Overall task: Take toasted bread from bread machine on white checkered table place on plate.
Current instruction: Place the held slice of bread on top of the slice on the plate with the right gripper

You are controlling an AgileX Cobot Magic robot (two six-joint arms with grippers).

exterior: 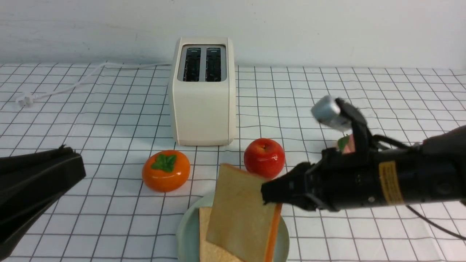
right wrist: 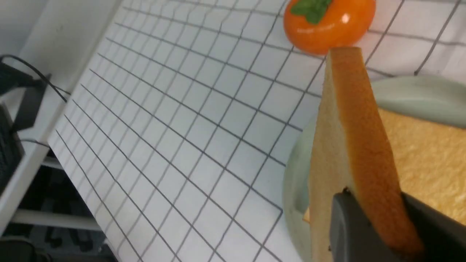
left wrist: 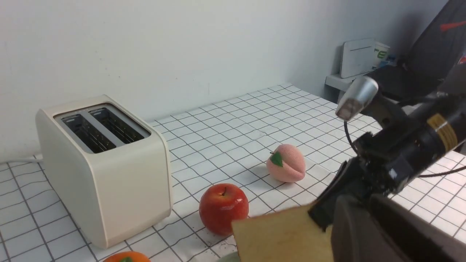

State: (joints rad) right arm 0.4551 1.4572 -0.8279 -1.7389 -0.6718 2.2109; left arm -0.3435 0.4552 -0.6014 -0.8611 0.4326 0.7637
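The cream-white bread machine (exterior: 202, 109) stands at the back middle of the white checkered table (exterior: 109, 120), both slots empty; it also shows in the left wrist view (left wrist: 105, 174). The mint-green plate (exterior: 185, 233) sits at the front edge with one toasted bread slice (exterior: 209, 251) lying flat on it. My right gripper (exterior: 267, 196) is shut on the second slice (exterior: 240, 214), holding it tilted by its right edge, its lower end over the plate. In the right wrist view the fingers (right wrist: 342, 218) clamp the orange crust (right wrist: 356, 120) above the plate (right wrist: 411, 98). My left gripper (exterior: 78, 171) is shut and empty at the front left.
An orange persimmon (exterior: 166, 175) and a red apple (exterior: 264, 157) lie between the toaster and the plate. A pink peach (left wrist: 285, 163) lies right of the apple, mostly hidden behind the right arm in the front view. The toaster's white cord (exterior: 72, 85) trails to the back left.
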